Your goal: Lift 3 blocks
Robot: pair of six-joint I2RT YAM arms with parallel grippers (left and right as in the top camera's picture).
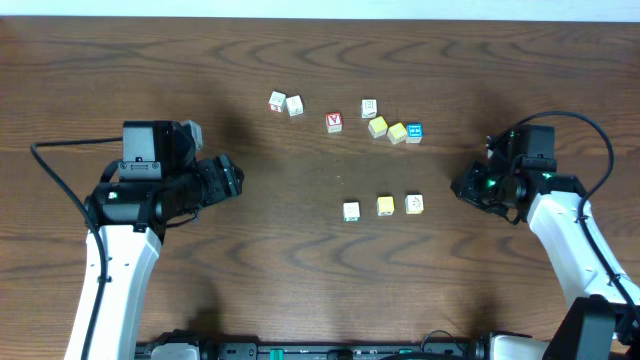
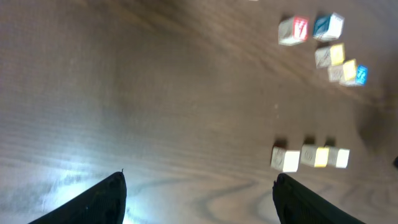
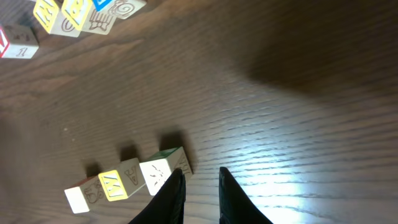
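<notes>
Three blocks lie in a short row on the table: a white one with a green mark (image 1: 351, 211), a yellow one (image 1: 385, 206) and a cream one with an orange-yellow mark (image 1: 414, 204). My right gripper (image 1: 458, 187) hangs just to their right. In the right wrist view the right gripper (image 3: 200, 175) is almost shut, a narrow gap of bare table between its fingers, and its left finger (image 3: 169, 194) is beside the nearest block (image 3: 163, 169). My left gripper (image 1: 236, 177) stays well left of the row, and the left gripper (image 2: 199, 179) stands wide open and empty.
A loose cluster of other cubes lies behind the row: a red-faced cube (image 1: 334, 122), a blue-faced cube (image 1: 414, 132), two yellow cubes (image 1: 377, 127) and a pale pair (image 1: 285, 103) further left. The row lies between the two arms.
</notes>
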